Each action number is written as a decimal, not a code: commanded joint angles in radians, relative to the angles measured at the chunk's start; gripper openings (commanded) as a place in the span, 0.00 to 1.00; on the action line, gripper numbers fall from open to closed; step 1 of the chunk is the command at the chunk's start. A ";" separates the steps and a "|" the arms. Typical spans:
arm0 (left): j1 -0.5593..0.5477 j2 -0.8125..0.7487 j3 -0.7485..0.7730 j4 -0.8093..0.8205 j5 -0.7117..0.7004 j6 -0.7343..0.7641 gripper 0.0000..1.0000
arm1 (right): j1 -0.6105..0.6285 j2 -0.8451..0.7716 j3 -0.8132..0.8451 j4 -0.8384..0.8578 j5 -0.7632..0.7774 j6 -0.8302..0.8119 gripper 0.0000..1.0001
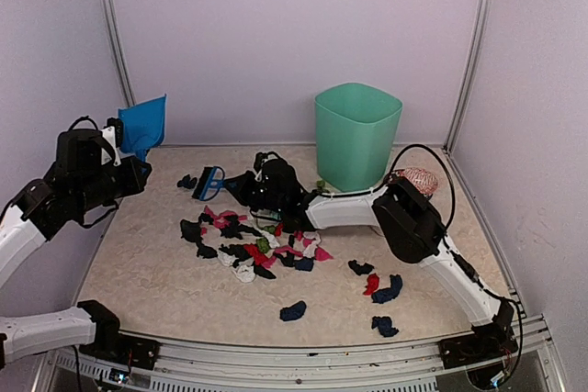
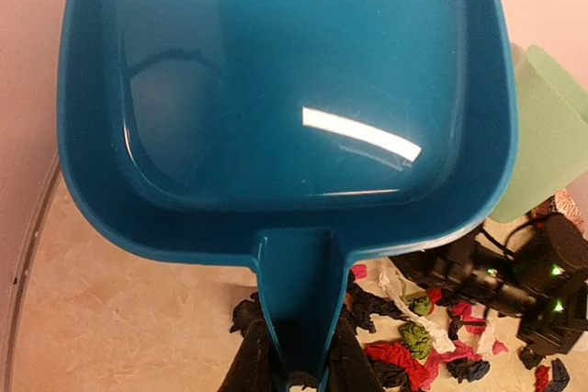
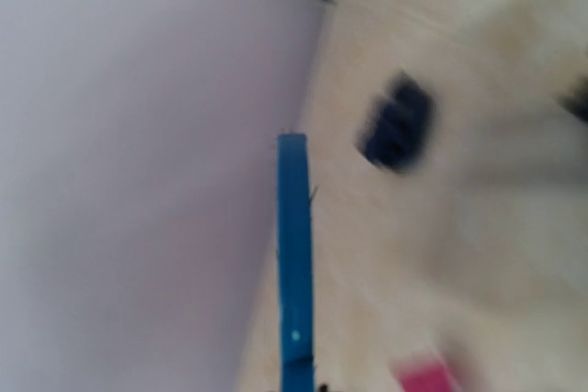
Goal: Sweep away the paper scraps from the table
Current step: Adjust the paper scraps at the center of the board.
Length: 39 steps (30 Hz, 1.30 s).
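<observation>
The paper scraps (image 1: 257, 250) lie in a loose heap at the middle of the table (image 1: 147, 263), black, pink, red, white, blue and green; some show in the left wrist view (image 2: 413, 337). My left gripper (image 1: 124, 142) is shut on the handle of the blue dustpan (image 1: 144, 126) and holds it raised at the far left, above the table; the pan (image 2: 285, 89) fills the left wrist view, with the gripper (image 2: 294, 369) round its handle. My right gripper (image 1: 241, 183) is shut on the blue brush (image 1: 209, 183), low behind the heap. The brush handle (image 3: 294, 273) shows in the blurred right wrist view.
A green bin (image 1: 356, 135) stands at the back right, also in the left wrist view (image 2: 547, 135). A pink-and-white ball (image 1: 418, 178) lies beside it. Stray scraps (image 1: 377, 282) lie at the front right, and one dark scrap (image 1: 187, 182) left of the brush.
</observation>
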 commanded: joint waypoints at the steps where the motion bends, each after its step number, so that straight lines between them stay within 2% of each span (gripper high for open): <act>1: 0.075 0.107 0.033 0.075 0.098 -0.045 0.00 | -0.013 -0.256 -0.272 0.161 -0.099 -0.105 0.00; 6: 0.182 0.206 0.009 0.151 0.263 -0.085 0.00 | -0.022 -0.515 -0.605 0.192 -0.155 -0.219 0.00; 8: 0.266 0.238 -0.014 0.190 0.349 -0.095 0.00 | -0.030 -0.616 -0.710 0.183 -0.175 -0.273 0.00; 12: 0.360 0.312 -0.041 0.235 0.480 -0.109 0.00 | -0.052 -0.797 -0.834 0.077 -0.232 -0.389 0.00; 17: 0.446 0.428 -0.030 0.260 0.625 -0.144 0.00 | -0.075 -0.985 -0.946 -0.087 -0.226 -0.531 0.00; 27: 0.473 0.708 0.094 0.286 0.822 -0.135 0.00 | -0.123 -1.244 -1.140 -0.205 -0.189 -0.646 0.00; 31: 0.485 0.816 0.150 0.310 0.894 -0.130 0.00 | -0.128 -1.301 -1.195 -0.222 -0.174 -0.659 0.00; 39: 0.494 0.992 0.265 0.261 0.938 -0.114 0.00 | -0.140 -1.364 -1.265 -0.234 -0.153 -0.667 0.00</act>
